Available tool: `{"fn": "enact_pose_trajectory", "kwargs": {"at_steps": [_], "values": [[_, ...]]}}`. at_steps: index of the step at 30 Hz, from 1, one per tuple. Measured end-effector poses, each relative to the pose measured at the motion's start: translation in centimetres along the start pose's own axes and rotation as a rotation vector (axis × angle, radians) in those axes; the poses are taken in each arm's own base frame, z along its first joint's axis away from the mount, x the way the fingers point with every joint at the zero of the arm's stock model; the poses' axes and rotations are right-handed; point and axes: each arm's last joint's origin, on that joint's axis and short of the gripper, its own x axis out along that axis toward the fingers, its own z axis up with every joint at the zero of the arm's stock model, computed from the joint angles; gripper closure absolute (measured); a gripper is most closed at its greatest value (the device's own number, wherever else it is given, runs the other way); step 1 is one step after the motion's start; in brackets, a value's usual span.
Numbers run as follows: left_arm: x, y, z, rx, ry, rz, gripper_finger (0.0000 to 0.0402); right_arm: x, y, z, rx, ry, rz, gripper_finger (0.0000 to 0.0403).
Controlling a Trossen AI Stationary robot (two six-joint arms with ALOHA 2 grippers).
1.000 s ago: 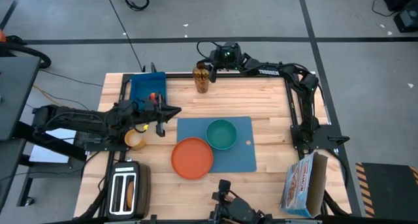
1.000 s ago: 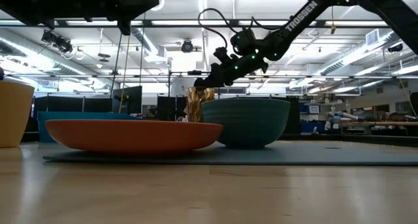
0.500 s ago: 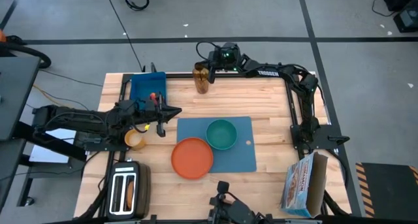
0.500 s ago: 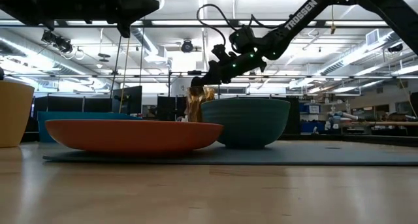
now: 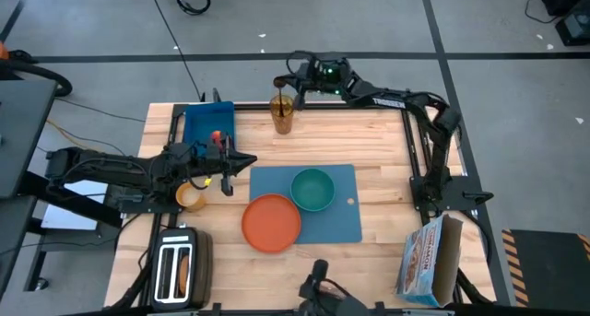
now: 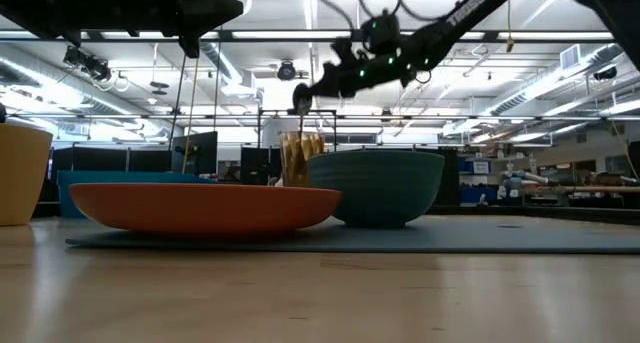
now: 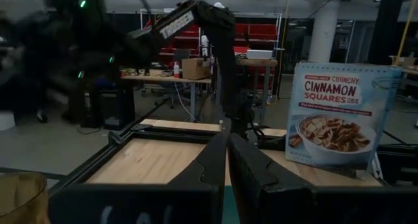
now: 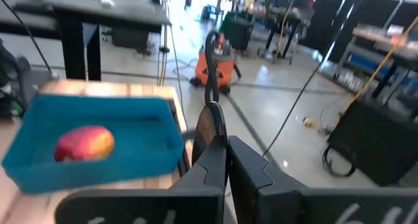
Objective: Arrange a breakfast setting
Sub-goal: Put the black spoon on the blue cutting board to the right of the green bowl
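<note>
The blue placemat lies mid-table with the orange plate and the teal bowl on it. The small orange cup stands left of the mat. The red apple lies in the blue bin. My right gripper is shut on the metal spoon, above an amber glass at the far edge. My left gripper hovers shut and empty, left of the mat. No bagel shows clearly. My right gripper pinches the spoon between its two fingers. The spoon's free part sticks out past the fingertips. The fingers hide which end they hold. In the low view the spoon is up over the glass.
A silver toaster stands at the near left with something brown in one slot. A cereal box stands at the near right. A black frame runs along the table's far and right edges. Bare wood lies between the glass and the mat.
My right gripper has risen from the amber glass and drawn the spoon up with it; it now stands well above the glass's rim. The glass has stayed in place.
</note>
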Motion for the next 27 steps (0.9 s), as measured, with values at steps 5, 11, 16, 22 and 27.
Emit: {"fn": "enact_pose_trajectory", "kwargs": {"at_steps": [5,11,16,22,27], "values": [[0.0,0.0,0.1,0.020,-0.014,0.001,0.0377,-3.0,0.3,4.5,-0.033,-0.010,-0.113,0.0391],[0.0,0.0,0.3,0.059,-0.033,0.002,0.0377,-8.8,0.4,9.8,-0.001,0.002,-0.216,0.0391],[0.0,0.0,0.5,0.092,-0.052,0.003,0.0377,-13.5,1.2,12.2,0.115,0.057,-0.214,0.0391],[0.0,0.0,0.5,0.093,-0.053,0.003,0.0377,-16.8,2.6,11.2,0.338,0.306,-0.193,0.0391],[-0.1,0.0,0.5,0.093,-0.054,0.003,0.0377,-18.3,4.8,8.5,0.558,0.563,-0.159,0.0391]]}}
